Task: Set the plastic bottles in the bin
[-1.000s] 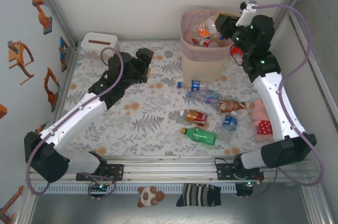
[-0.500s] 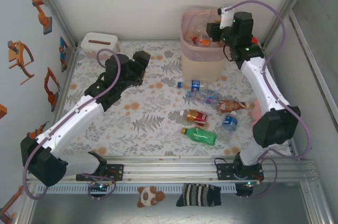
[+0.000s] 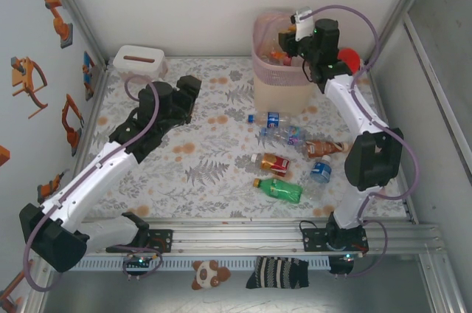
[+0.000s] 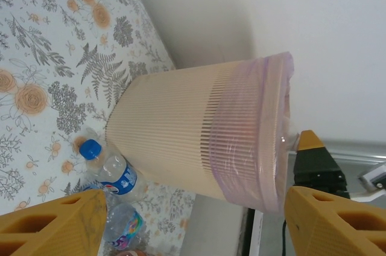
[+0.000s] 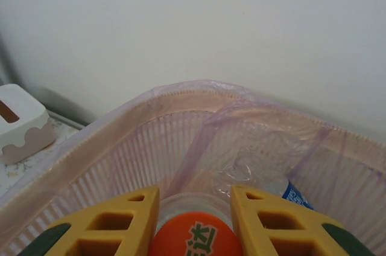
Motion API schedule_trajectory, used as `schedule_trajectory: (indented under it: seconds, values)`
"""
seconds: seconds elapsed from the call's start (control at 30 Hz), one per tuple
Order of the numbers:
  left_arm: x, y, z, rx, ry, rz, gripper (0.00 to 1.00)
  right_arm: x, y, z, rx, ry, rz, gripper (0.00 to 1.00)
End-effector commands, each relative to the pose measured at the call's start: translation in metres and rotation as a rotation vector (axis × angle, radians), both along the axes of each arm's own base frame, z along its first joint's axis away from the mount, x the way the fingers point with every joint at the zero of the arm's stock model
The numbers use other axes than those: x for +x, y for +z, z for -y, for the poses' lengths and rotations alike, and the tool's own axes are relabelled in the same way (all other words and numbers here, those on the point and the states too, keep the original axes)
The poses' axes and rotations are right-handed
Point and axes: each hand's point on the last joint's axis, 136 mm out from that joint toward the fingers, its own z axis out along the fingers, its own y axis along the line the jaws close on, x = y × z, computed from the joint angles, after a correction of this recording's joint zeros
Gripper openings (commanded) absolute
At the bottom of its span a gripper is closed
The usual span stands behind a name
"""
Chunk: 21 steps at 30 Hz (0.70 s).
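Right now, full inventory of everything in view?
bin: one, pink-beige, bag-lined, back of table.
loose bottles: six, clear, green, brown, on table before bin.
binned bottles: several, count unclear, inside bin.
held bottle: one, orange, over bin.
tissue box: one, white, back-left corner.
red toy: one, red, right of bin.
plush toy: one, brown-white, below front rail.
striped cloth: one, black-white, beside plush toy.
left gripper: one, open, empty, left of bin.
right gripper: one, shut on held bottle, over bin.

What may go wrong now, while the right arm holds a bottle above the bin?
The orange-labelled bottle in the right end effector might snag the loose bag liner when released. The blue-capped bottle lies close beside the bin; the left end effector reaching it may nudge the bin.
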Motion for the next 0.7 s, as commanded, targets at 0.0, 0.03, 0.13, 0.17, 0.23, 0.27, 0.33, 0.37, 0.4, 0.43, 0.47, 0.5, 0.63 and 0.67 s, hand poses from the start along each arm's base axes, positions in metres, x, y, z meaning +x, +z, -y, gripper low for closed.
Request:
schedule_trajectory:
  seconds: [0.0,0.03,0.13,0.17,0.23,0.27,0.33,0.37,0.4,0.43,0.47,0.5,0.63,0.67]
  values:
    - [-0.002,-0.003,-0.008,0.035,0.015,0.005,0.77,-0.007,-0.009,-0.001,-0.045,0.025,0.003,0.34]
    - [-0.002,-0.004,-0.007,0.034,0.013,0.003,0.77,-0.01,-0.01,-0.002,-0.045,0.034,-0.009,0.36]
    - [-0.001,-0.007,-0.004,0.03,0.005,-0.007,0.77,-0.023,-0.006,-0.004,-0.042,0.06,-0.033,0.45]
    - [0.0,-0.007,-0.003,0.028,0.0,-0.009,0.77,-0.028,-0.001,-0.004,-0.037,0.067,-0.033,0.49]
    - [0.001,-0.008,-0.001,0.024,-0.005,-0.013,0.77,-0.037,0.007,-0.005,-0.025,0.085,-0.034,0.54]
    - [0.001,-0.009,0.0,0.023,-0.005,-0.014,0.77,-0.042,0.013,-0.006,-0.018,0.096,-0.031,0.56]
    - [0.002,-0.01,0.002,0.02,-0.011,-0.017,0.77,-0.049,0.021,-0.006,-0.01,0.107,-0.026,0.57]
    - [0.002,-0.01,0.003,0.019,-0.016,-0.017,0.77,-0.052,0.025,-0.006,-0.008,0.109,-0.025,0.57]
    - [0.003,-0.011,0.004,0.021,-0.021,-0.018,0.77,-0.054,0.029,-0.006,-0.006,0.109,-0.022,0.57]
    - [0.004,-0.011,0.005,0.024,-0.023,-0.017,0.77,-0.057,0.032,-0.005,-0.005,0.109,-0.02,0.57]
    - [0.004,-0.011,0.006,0.028,-0.028,-0.015,0.77,-0.059,0.034,-0.005,-0.003,0.111,-0.021,0.57]
    - [0.005,-0.01,0.006,0.033,-0.032,-0.011,0.77,-0.061,0.037,-0.005,-0.002,0.11,-0.02,0.57]
    - [0.006,-0.011,0.012,0.082,-0.074,0.0,0.77,-0.067,0.043,-0.001,0.015,0.098,-0.04,0.57]
    - [0.006,-0.01,0.015,0.098,-0.093,0.008,0.77,-0.069,0.044,-0.001,0.018,0.094,-0.048,0.57]
